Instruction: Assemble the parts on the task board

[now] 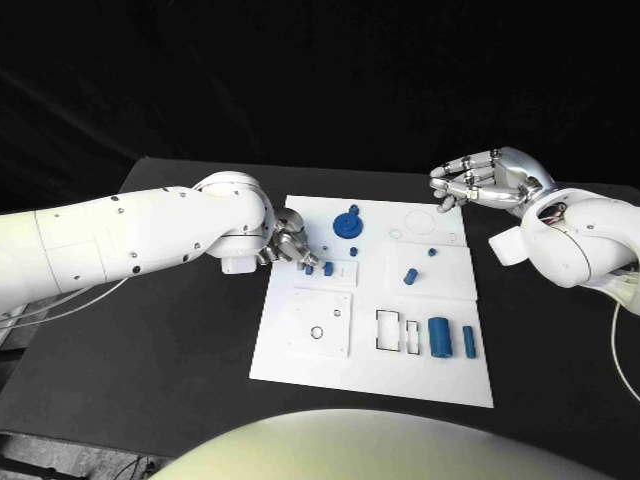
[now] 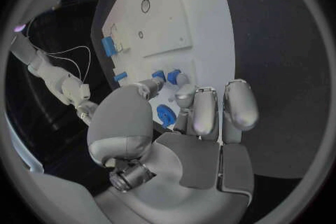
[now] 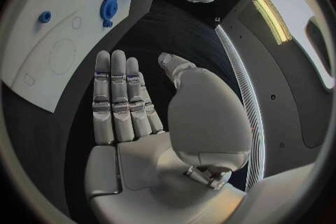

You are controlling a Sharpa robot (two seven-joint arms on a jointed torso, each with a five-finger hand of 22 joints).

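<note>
The white task board [image 1: 378, 365] lies in the middle of the table. My left hand [image 1: 289, 246] reaches over its left edge. Its thumb and a fingertip [image 2: 185, 92] hang above a small blue peg [image 1: 310, 268] standing on the board, with a second peg [image 1: 327, 268] right beside it. A blue gear [image 1: 349, 225] stands just beyond the hand and also shows under the fingers as the gear [image 2: 166, 115]. My right hand [image 1: 486, 180] hovers above the board's far right corner. In the right wrist view its fingers [image 3: 115, 95] are stretched out and hold nothing.
Near the board's front right lie a thick blue cylinder [image 1: 440, 335] and a slimmer blue piece [image 1: 467, 342]. A small blue peg [image 1: 410, 277] stands mid-board. A black ring [image 1: 317, 331] is marked on a raised square at front left. White cables trail at both table sides.
</note>
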